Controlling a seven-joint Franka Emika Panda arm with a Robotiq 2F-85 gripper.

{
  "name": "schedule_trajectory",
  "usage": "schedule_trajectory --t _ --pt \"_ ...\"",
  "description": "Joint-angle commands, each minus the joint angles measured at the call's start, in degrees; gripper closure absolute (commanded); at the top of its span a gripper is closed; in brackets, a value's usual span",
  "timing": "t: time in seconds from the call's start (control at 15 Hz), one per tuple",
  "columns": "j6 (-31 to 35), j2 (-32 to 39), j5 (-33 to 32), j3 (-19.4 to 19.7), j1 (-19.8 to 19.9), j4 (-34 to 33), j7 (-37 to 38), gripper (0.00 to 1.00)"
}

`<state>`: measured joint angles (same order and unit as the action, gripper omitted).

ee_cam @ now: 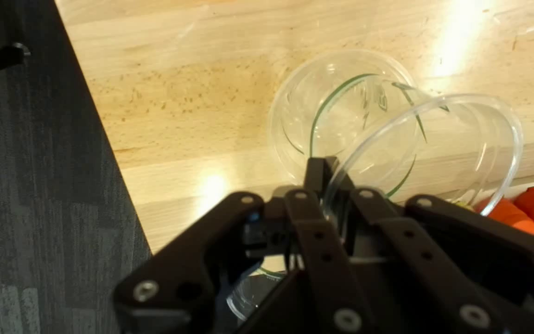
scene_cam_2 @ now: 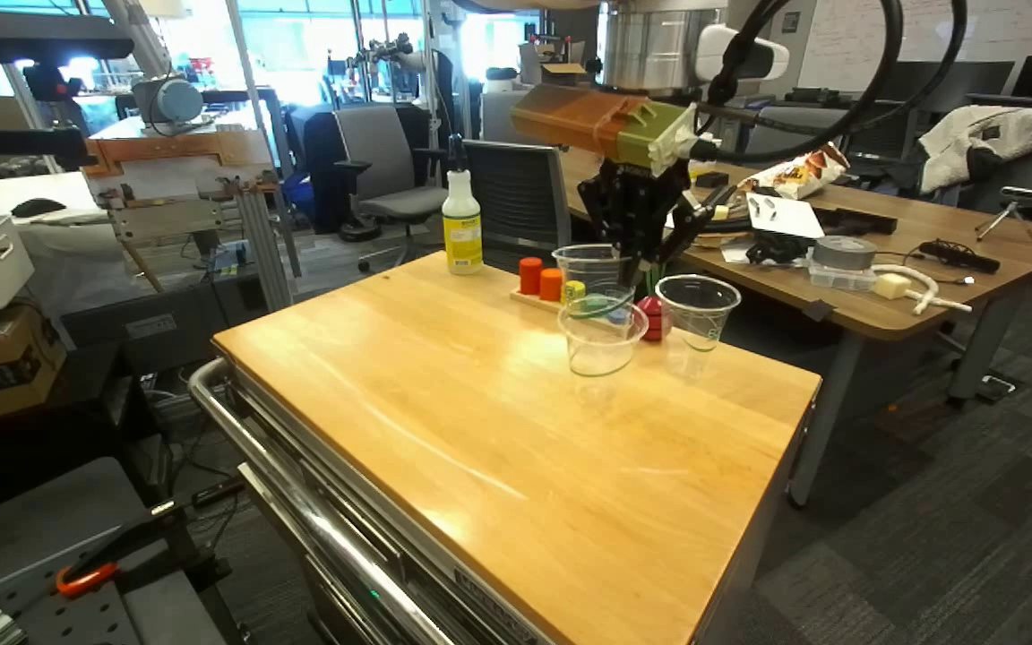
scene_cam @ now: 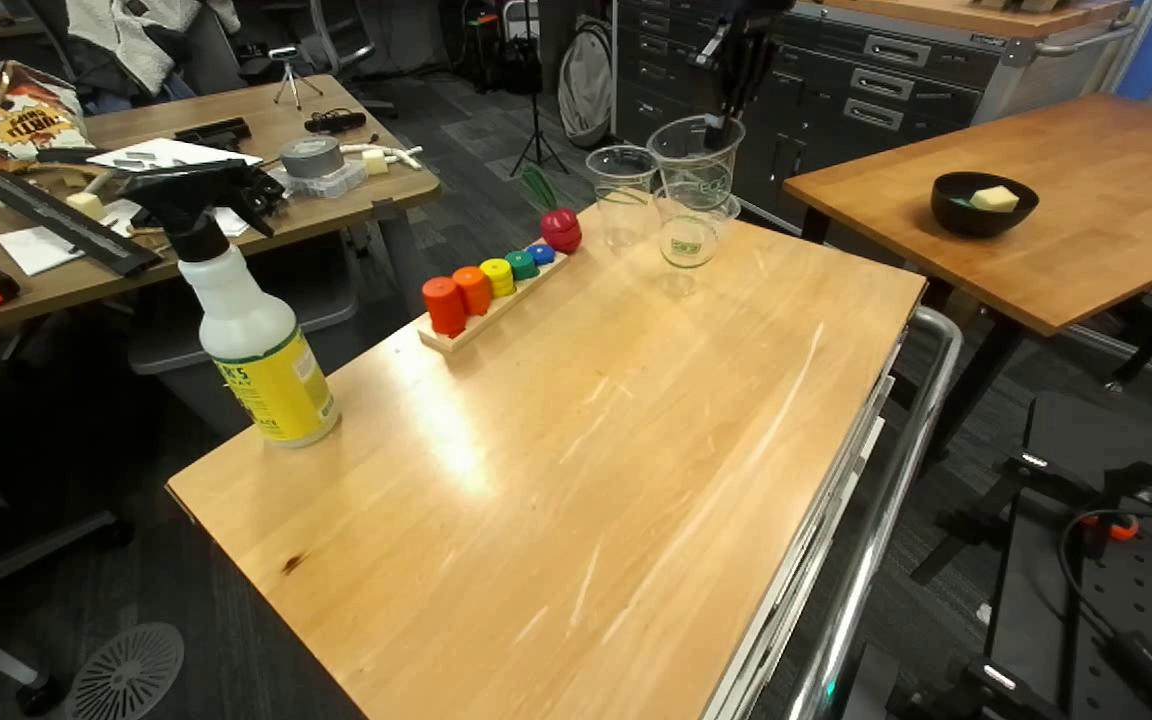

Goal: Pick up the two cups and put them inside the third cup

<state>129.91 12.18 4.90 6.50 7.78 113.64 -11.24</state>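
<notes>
Three clear tumblers are in view. My gripper (scene_cam: 719, 138) is shut on the rim and side wall of one cup (scene_cam: 688, 165), which also shows in an exterior view (scene_cam_2: 589, 273) and the wrist view (ee_cam: 489, 144). The fingers (scene_cam_2: 634, 269) pinch its wall, and they show in the wrist view (ee_cam: 325, 174). A second cup (scene_cam: 688, 250) stands upright on the table directly beneath it (scene_cam_2: 601, 354). The held cup's lower end overlaps the standing cup's rim in both exterior views; how deep it sits is unclear. A third cup (scene_cam: 624, 205) stands upright beside them (scene_cam_2: 700, 318).
A wooden strip with coloured blocks (scene_cam: 476, 290) and a red apple-like piece (scene_cam: 561, 230) lie along the table edge near the cups. A spray bottle (scene_cam: 266, 350) stands at a table corner. The cups are close to another table edge (scene_cam: 841, 250).
</notes>
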Motion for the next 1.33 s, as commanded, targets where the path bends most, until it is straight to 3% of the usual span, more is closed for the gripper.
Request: schedule_trajectory --t 0.0,0.27,0.4,1.0,1.27 --pt "1.95 1.98 2.3 -1.13 0.85 -0.37 -2.22 0.99" --pt "4.54 3.07 2.32 -1.71 0.77 0.32 -2.87 0.99" --pt "6.35 2.31 0.77 -1.63 0.48 1.57 -2.93 0.68" --pt "14.07 0.03 -14.38 -0.17 -0.99 7.4 -0.41 0.01" --pt "12.86 1.65 -16.02 -0.66 -0.88 7.27 -1.31 0.0"
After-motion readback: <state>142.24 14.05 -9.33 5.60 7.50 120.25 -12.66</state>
